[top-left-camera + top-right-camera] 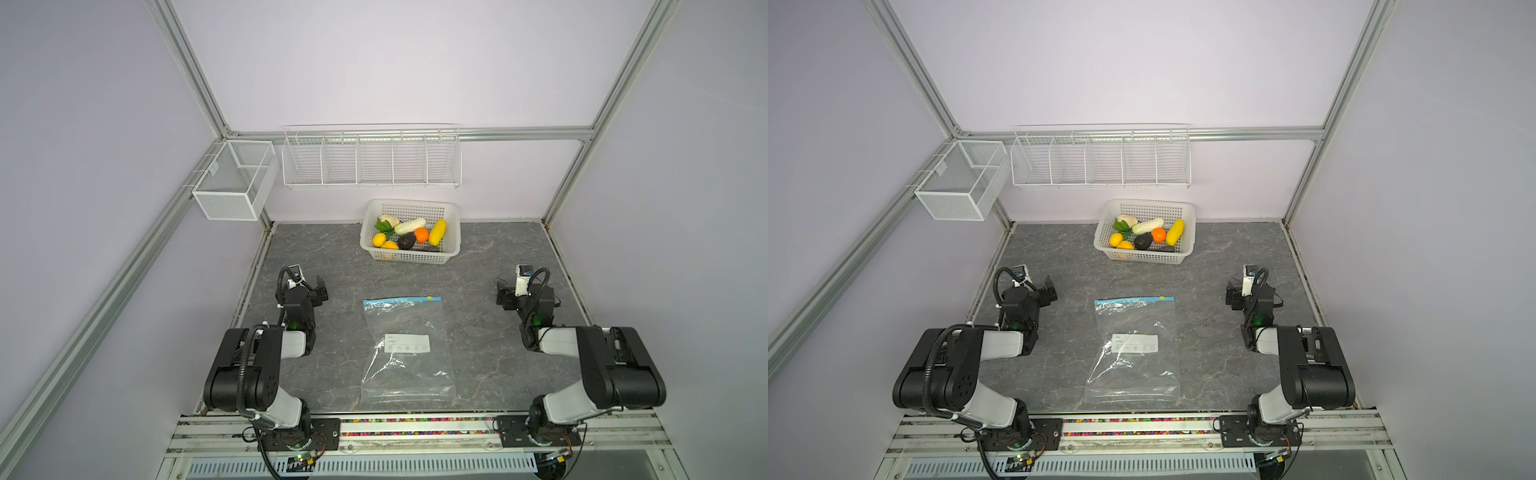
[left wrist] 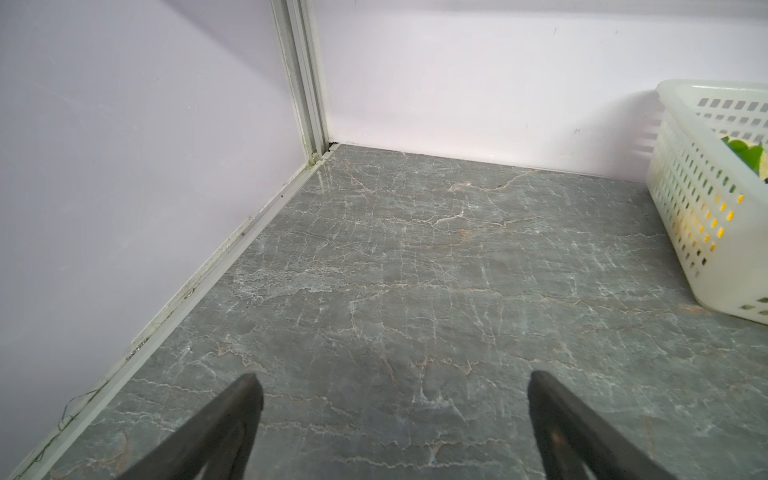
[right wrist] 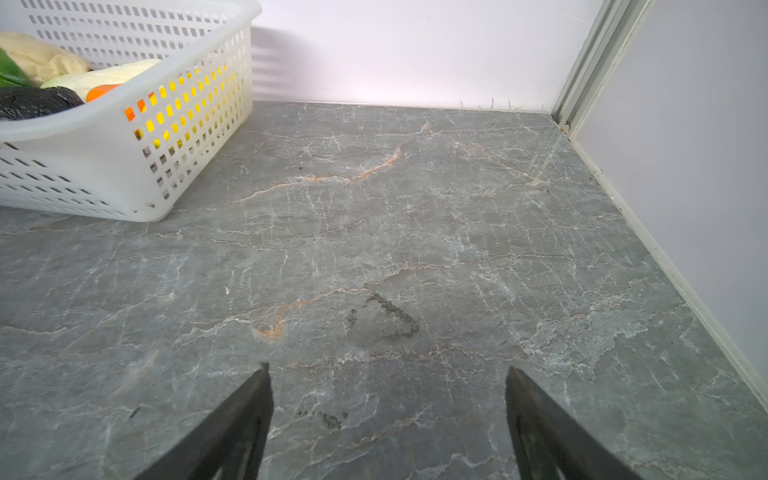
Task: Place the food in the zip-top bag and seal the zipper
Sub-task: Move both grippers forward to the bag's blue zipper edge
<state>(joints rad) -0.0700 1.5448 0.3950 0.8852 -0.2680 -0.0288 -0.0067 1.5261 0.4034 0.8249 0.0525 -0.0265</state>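
The food (image 1: 409,233) (image 1: 1147,234) lies piled in a white perforated basket (image 1: 451,243) (image 1: 1187,245) at the back middle of the grey table; lemons, corn, an orange, cabbage, cauliflower, greens and a dark avocado show. The clear zip-top bag (image 1: 407,349) (image 1: 1133,351) lies flat and empty at the table's middle. Its light-blue zipper (image 1: 401,300) (image 1: 1133,300) runs along the far edge, the yellow slider at its right end. My left gripper (image 1: 320,291) (image 2: 392,386) stands open left of the bag. My right gripper (image 1: 503,297) (image 3: 388,378) stands open on the right, over bare table.
The basket's corner (image 2: 706,199) (image 3: 137,137) shows in each wrist view, with food seen through its holes. A wire rack (image 1: 372,160) hangs on the back wall and a mesh bin (image 1: 232,183) on the left wall. Aluminium frame rails edge the table.
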